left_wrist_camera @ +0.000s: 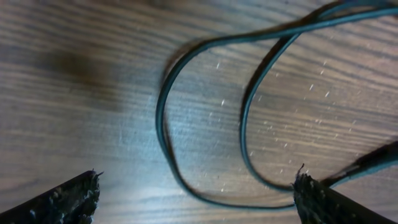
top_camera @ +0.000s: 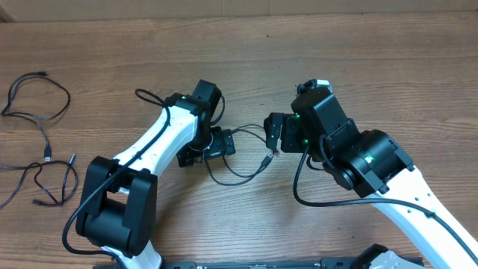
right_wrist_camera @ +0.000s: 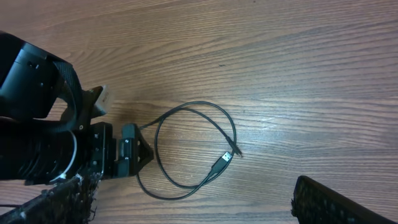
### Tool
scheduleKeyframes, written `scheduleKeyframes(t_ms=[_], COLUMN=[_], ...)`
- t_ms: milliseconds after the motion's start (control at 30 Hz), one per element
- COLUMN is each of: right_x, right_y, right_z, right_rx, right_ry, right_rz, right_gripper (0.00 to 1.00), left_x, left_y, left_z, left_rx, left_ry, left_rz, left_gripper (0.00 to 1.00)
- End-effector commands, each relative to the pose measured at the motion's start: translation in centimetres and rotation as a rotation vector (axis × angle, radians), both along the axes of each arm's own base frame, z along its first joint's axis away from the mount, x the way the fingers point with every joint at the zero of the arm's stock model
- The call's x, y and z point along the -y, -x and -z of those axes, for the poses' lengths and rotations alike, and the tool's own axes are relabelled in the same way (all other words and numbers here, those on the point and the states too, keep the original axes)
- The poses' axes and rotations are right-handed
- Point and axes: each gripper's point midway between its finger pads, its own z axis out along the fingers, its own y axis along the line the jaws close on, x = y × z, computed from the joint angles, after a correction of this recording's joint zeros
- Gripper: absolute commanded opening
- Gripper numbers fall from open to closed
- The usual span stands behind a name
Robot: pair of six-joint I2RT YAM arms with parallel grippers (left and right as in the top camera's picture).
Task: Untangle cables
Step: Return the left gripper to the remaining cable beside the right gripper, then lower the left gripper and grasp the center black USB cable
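Left claw (top_camera: 216, 143): spread wide; in its own wrist view (left_wrist_camera: 196, 200) both dark fingertips (left_wrist_camera: 71, 198) sat at the lower corners with the cable's curved strands between them, and nothing was pinched.
Right claw (top_camera: 275, 133): also spread wide and empty; in the right wrist view (right_wrist_camera: 199, 202) one fingertip (right_wrist_camera: 339, 200) showed at each lower corner.
Centre cable (top_camera: 268, 158): lay on the counter (top_camera: 373, 67) between the two claws as a loose loop, with its silver plug end pointing towards the right claw.
Centre cable, left wrist view (left_wrist_camera: 160, 118): two curved strands ran down between the fingertips. The lower bend passed close by the right-hand fingertip; contact could not be told.
Centre cable, right wrist view (right_wrist_camera: 222, 160): the loop began just beside the left claw (right_wrist_camera: 124, 152), and the plug lay inside the loop's right side.
Upper-left cable (top_camera: 47, 149): an open loop near the counter's left edge, well apart from both arms.
Lower-left cable (top_camera: 72, 161): a second loose loop just below it, also well apart from the claws.
Counter: brown wood grain.
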Motion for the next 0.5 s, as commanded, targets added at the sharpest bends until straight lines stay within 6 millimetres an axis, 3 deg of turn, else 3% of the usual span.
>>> scheduleKeyframes(t_ms=[0, 167, 333, 467], right_x=[0.2, 0.2, 0.2, 0.2], right_y=[-0.3, -0.3, -0.3, -0.3], right_z=[-0.8, -0.8, -0.8, -0.8], right_rx=[0.023, 0.023, 0.023, 0.023], right_ry=[-0.005, -0.005, -0.005, -0.005], right_rz=[0.015, 0.015, 0.015, 0.015], right_gripper=[1.00, 1.00, 1.00, 1.00], left_x=[0.1, 0.1, 2.2, 2.2], left_y=[0.3, -0.1, -0.4, -0.6], left_z=[0.4, 0.6, 0.5, 0.5], left_rx=[0.001, 0.054, 0.114, 0.148], left_ry=[-0.019, -0.101, -0.107, -0.154], left_rz=[-0.025, -0.022, 0.045, 0.067], left_gripper=[1.00, 1.00, 0.99, 0.99])
